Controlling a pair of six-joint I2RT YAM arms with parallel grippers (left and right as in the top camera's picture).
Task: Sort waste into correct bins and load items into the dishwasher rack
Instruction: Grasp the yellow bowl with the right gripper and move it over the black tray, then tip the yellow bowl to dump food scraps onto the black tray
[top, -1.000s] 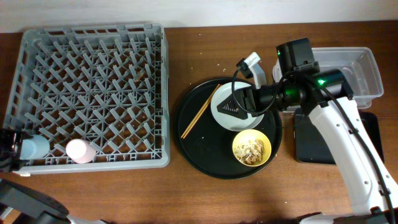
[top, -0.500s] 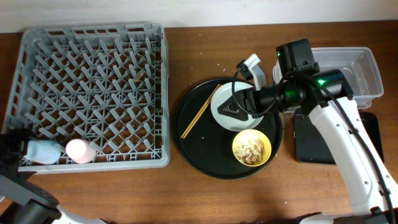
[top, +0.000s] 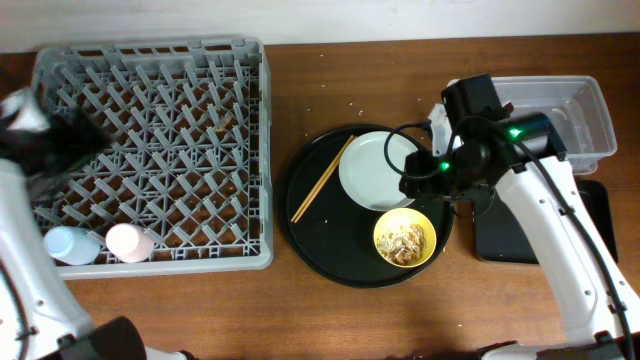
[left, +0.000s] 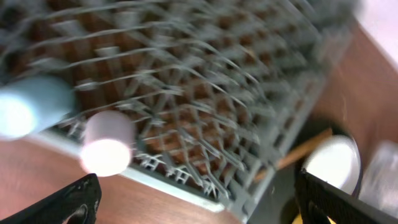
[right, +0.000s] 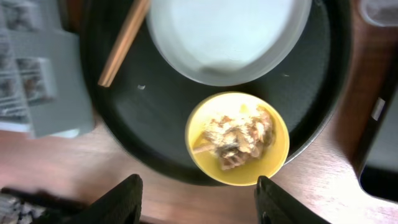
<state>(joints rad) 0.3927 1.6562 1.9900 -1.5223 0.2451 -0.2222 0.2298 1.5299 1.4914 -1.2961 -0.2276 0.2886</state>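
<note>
Right end effector (right: 196, 186) first: fingers spread wide, nothing between them, poised directly over the yellow bowl (right: 273, 158). That looks like a line-up for a grab on the rim. The bowl holds a heap of beige food scraps (right: 233, 138), so I'd say it needs tipping into a bin before it goes anywhere near the rack.

Just beyond the bowl sits the pale grey plate (right: 230, 37), wiped bare. The chopsticks (right: 124, 40) lie slanted beside it, and all three share the round black tray (right: 124, 124). To the right wait the clear tub (top: 580, 120) and the shallow black tray (top: 505, 225), close enough for a short carry, though the arm hides part of both.

Over on the left, the left end effector (left: 199, 196) is also wide open and empty. Its view is blurred, looking down across the dishwasher rack (top: 266, 150). The pink cup (left: 107, 146) and light-blue cup (left: 31, 106) sit side by side in the rack's near row. The counter (top: 300, 320) carries the lot.
</note>
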